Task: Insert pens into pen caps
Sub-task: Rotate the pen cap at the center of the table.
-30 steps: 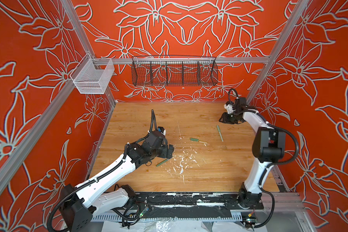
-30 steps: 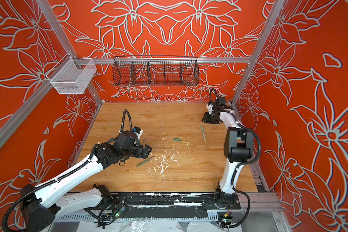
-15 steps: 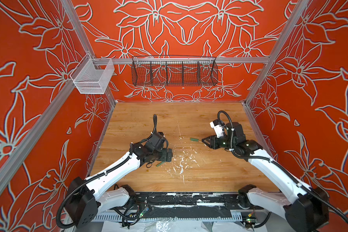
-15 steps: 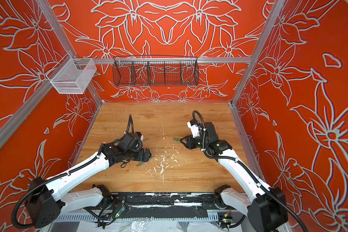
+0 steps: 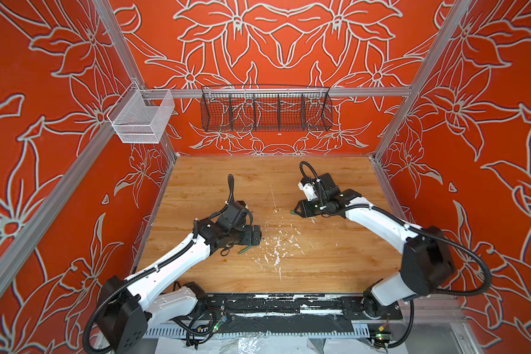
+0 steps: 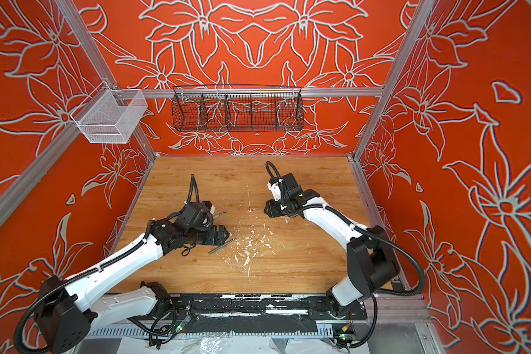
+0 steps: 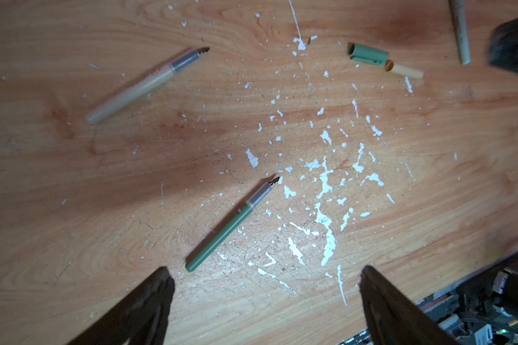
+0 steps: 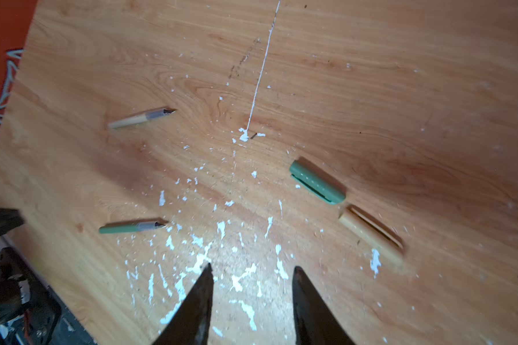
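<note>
Approach step, nothing gripped. Left gripper [image 7: 265,271] hangs spread wide and empty over the blunt end of the green pen [image 7: 228,227], which lies flat on the table [image 7: 72,209]. Right gripper [image 8: 252,267], jaws partly apart and empty, points toward the green cap [image 8: 316,182] beside the tan cap [image 8: 371,231]. Next: lower and close on each

Got the left tool [image 7: 265,268] splayed wide and empty, left arm [image 5: 178,257] stretched forward low; right tool [image 8: 251,265] parted narrower, empty too, right arm [image 5: 377,220] folded at the elbow
</note>
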